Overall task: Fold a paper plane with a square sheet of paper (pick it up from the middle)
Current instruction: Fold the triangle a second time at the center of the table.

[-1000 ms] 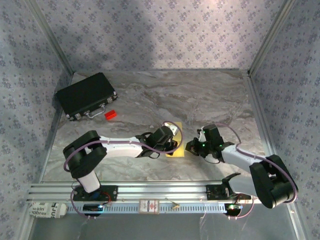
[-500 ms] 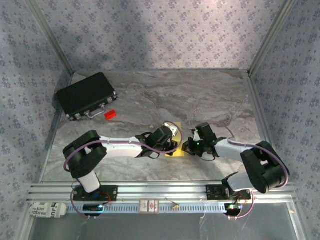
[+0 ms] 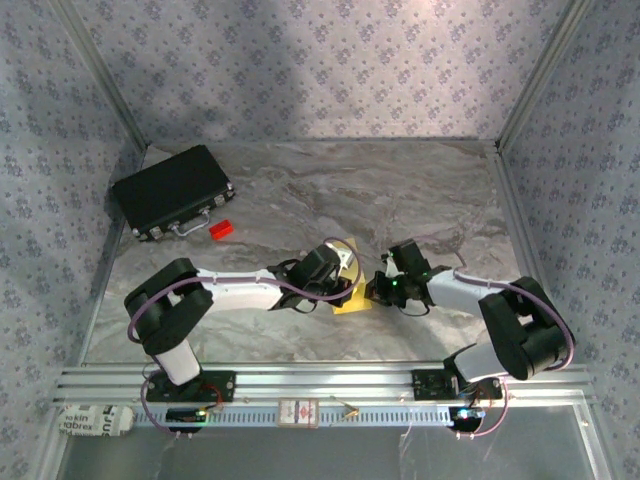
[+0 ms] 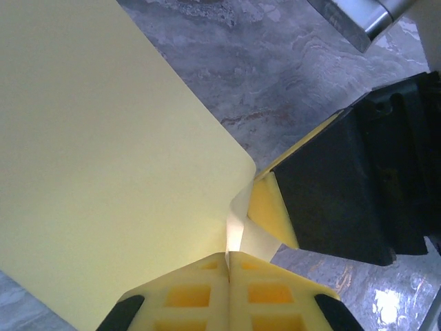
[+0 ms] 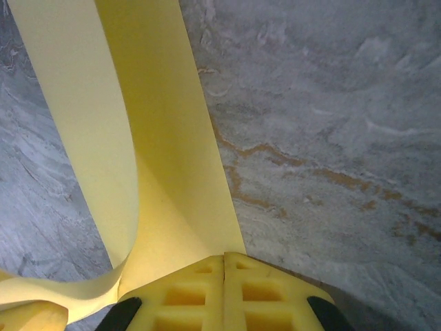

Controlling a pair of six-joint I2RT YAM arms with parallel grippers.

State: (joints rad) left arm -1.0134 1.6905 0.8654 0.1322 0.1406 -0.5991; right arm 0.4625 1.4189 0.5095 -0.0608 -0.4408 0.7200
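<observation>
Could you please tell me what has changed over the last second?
The right gripper edged left to the square sheet of paper, its arm folding inward; the left gripper shifted slightly left, tilting the sheet. The left one pinches it; the right one presses on it. The black case and red block stayed put.

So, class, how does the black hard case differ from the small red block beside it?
Colour: the black rectangular hard case is dark with silver trim; the small red block is plain red. Size: the case is far larger than the block. Fittings: the case has a handle on its near side; the block shows none. Both lie on the grey marbled table, at its far left.
</observation>
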